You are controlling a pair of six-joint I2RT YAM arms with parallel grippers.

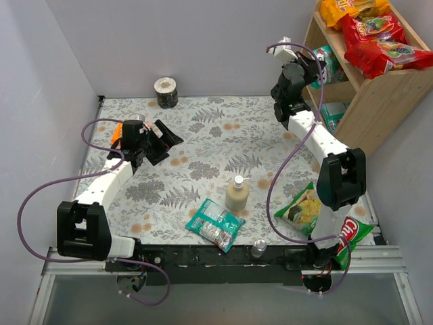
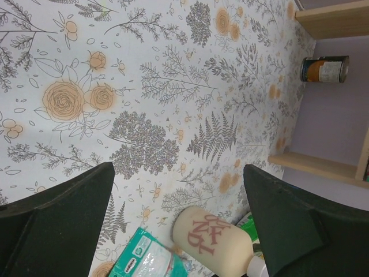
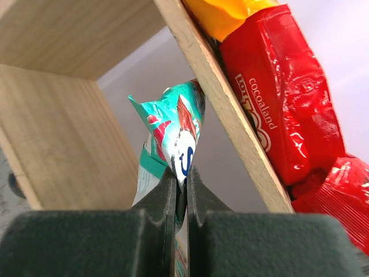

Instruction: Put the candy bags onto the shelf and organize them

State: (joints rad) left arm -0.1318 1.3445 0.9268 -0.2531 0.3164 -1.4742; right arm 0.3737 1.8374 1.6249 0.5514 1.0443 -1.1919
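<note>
From the top we see our right gripper (image 1: 318, 66) in the upper right, squeezed shut on the held teal bag (image 1: 329, 55) at the shelf (image 1: 369, 101), under the red bags (image 1: 375, 37). A loose teal bag (image 1: 214, 225) lies at the bottom middle. Our left gripper (image 1: 166, 143), at the left, is wide open and empty. Its camera shows flowery cloth (image 2: 173, 86), the bottle and the loose teal bag between its fingers (image 2: 57, 219). The right camera shows the bag pinched by its edge below a wooden board (image 3: 230, 115). We think this bag is going in; next, push deeper, then let go

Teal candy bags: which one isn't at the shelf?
The teal bag lying flat beside the bottle; the other two are at the shelf, one in the right gripper.
</note>
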